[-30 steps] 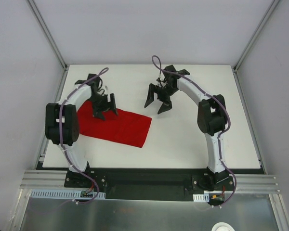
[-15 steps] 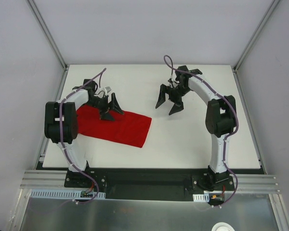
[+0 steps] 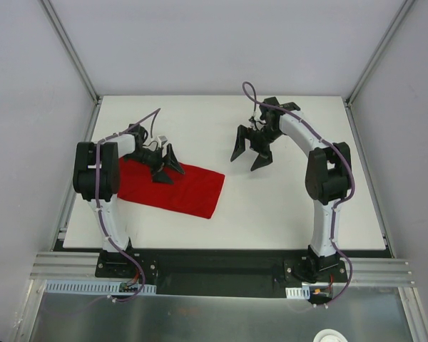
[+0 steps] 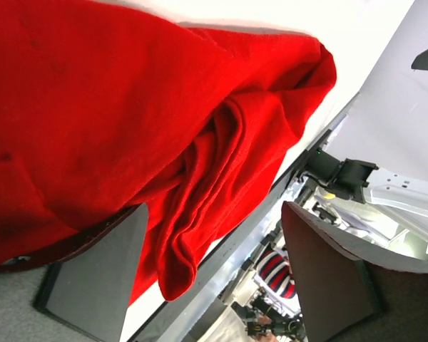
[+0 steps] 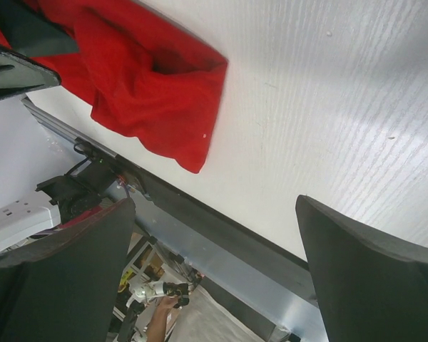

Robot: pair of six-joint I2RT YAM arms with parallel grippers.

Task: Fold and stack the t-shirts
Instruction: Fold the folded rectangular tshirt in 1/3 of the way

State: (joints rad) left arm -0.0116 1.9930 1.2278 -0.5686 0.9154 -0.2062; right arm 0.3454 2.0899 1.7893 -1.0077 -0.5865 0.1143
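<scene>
While the t-shirt (image 3: 189, 189) stretches left-to-right on the surface (image 3: 285, 206), the left pincer (image 3: 169, 171) sits spread over its far edge (right pincer (image 3: 247, 160), also spread, well apart).

Left pincer (image 3: 167, 168) shifted right along t-shirt (image 3: 192, 191) edge — right pincer (image 3: 247, 159) drew away rightward.

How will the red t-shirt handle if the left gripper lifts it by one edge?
Likely floppy: the t-shirt shows soft, loose folds, so it should sag and unfold when lifted. Probably light: thin cloth lying flat on the table. Pushed, it would likely bunch rather than slide whole.
</scene>
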